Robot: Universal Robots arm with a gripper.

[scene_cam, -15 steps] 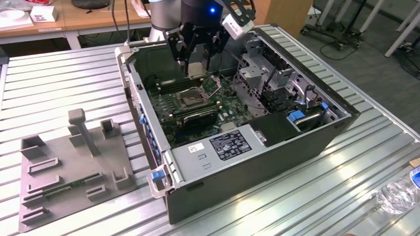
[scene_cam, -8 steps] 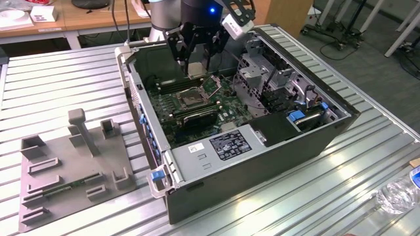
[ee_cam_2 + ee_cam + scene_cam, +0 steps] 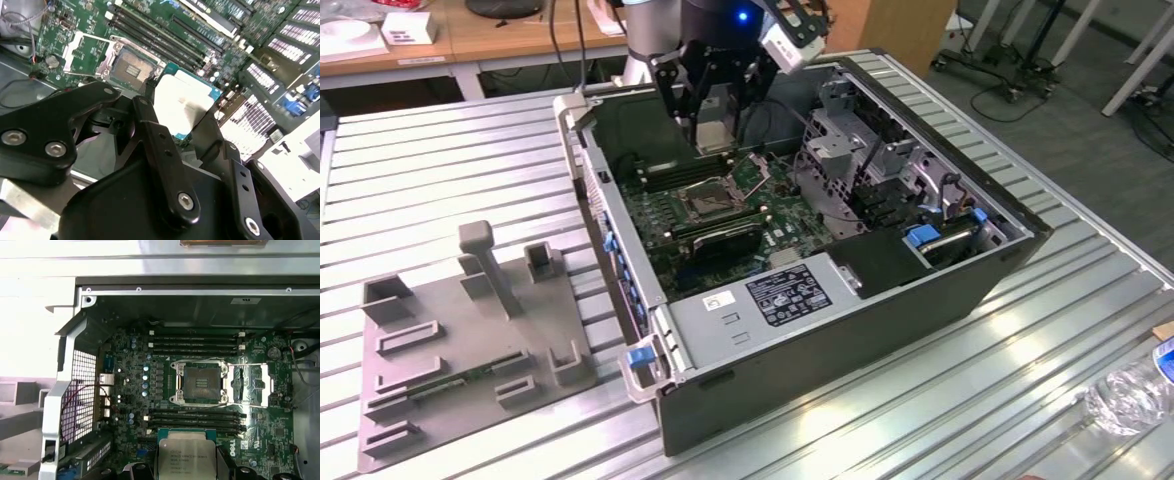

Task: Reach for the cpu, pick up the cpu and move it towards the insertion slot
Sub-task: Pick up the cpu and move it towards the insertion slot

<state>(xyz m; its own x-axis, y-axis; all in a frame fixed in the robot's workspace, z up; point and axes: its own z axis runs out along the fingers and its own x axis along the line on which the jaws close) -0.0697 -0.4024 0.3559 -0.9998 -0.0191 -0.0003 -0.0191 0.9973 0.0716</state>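
Observation:
My gripper (image 3: 712,128) is shut on the cpu (image 3: 715,136), a flat square chip with a silvery-white top. I hold it inside the open computer case, in the air above the green motherboard. The insertion slot (image 3: 711,198) is a square socket with a shiny metal frame and a dark centre, and its cover is swung open. In the exterior view it lies below the cpu and apart from it. In the second wrist view the cpu (image 3: 182,102) sits between my black fingers (image 3: 150,122), beside the insertion slot (image 3: 131,70). In the first wrist view the cpu (image 3: 186,457) hangs short of the insertion slot (image 3: 200,383).
The case walls (image 3: 607,215) surround the board. Long black memory slots (image 3: 195,342) flank the socket. Drive cages and cables (image 3: 881,170) fill the case on the exterior view's right. A grey fixture plate (image 3: 467,360) lies on the slatted table at the left, and a water bottle (image 3: 1134,395) at the right.

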